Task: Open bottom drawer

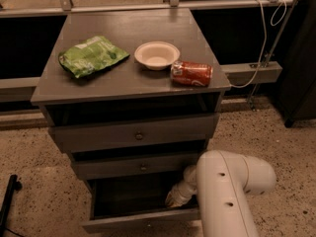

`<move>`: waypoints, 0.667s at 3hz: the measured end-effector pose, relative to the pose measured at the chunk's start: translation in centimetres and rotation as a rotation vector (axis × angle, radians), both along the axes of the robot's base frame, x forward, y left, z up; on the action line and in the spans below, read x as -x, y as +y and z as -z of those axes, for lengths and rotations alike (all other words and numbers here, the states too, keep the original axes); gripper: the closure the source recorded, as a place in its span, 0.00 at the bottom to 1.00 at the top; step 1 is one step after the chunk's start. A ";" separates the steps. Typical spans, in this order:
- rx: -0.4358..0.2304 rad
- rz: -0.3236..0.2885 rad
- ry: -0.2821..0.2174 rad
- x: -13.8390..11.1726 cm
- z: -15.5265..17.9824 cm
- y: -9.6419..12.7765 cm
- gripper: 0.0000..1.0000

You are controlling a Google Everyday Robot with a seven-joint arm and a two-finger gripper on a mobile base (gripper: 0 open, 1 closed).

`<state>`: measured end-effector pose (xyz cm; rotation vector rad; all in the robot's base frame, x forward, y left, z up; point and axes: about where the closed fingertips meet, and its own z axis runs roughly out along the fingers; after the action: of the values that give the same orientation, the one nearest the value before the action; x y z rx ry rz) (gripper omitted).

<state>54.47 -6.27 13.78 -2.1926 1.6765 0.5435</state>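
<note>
The bottom drawer [138,223] of the grey cabinet stands pulled out, its plain front low in the view and its inside dark. My gripper [174,200] reaches down into the open drawer at its right side, just behind the drawer front. My white arm [224,191] comes in from the lower right and hides the drawer's right end. The drawer's knob shows faintly on its front.
The middle drawer [140,167] and top drawer [136,135] are each slightly out. On the cabinet top [123,85] lie a green chip bag [91,56], a white bowl [157,55] and a red can [191,73] on its side. A black bar [7,201] is at the lower left.
</note>
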 end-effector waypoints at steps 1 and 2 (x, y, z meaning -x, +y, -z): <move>0.025 -0.037 0.097 3.2 0.3 -0.8 1.00; 0.026 -0.048 0.166 6.5 -0.6 -2.2 1.00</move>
<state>48.01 -8.48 14.41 -2.2660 1.7256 0.7391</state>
